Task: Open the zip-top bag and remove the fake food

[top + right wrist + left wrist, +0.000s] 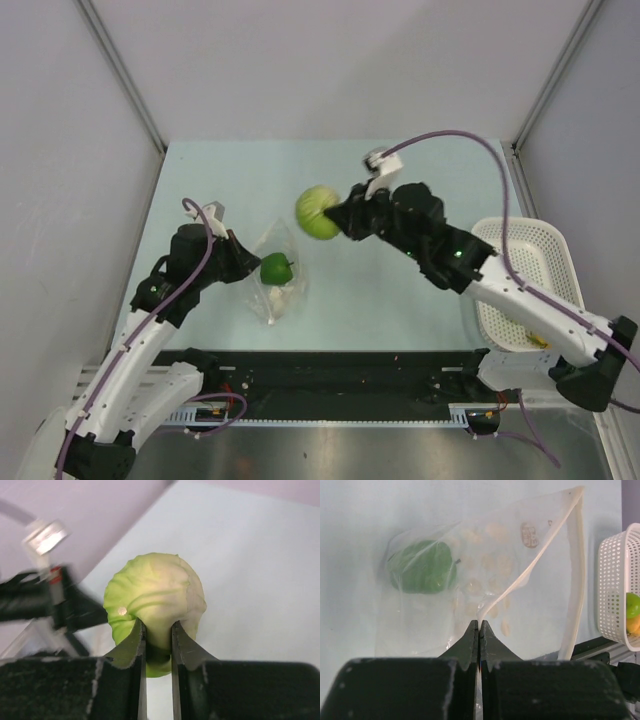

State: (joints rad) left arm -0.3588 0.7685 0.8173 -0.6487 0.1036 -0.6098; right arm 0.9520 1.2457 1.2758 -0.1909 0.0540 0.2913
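Note:
The clear zip-top bag (pixel 277 280) lies on the table with its mouth open; in the left wrist view (pixel 520 580) its white zip edge stands up. A dark green fruit (pixel 277 267) sits inside it, also seen in the left wrist view (pixel 422 566). My left gripper (pixel 479 623) is shut on the bag's edge, at the bag's left side in the top view (pixel 238 266). My right gripper (pixel 157 626) is shut on a light green cabbage-like fruit (pixel 155 605) and holds it above the table, right of the bag (pixel 318 211).
A white mesh basket (pixel 535 285) stands at the right edge; in the left wrist view (pixel 615 595) a lime green fruit (pixel 632 605) and an orange one (pixel 633 626) show inside it. A black rail (pixel 330 372) runs along the near edge.

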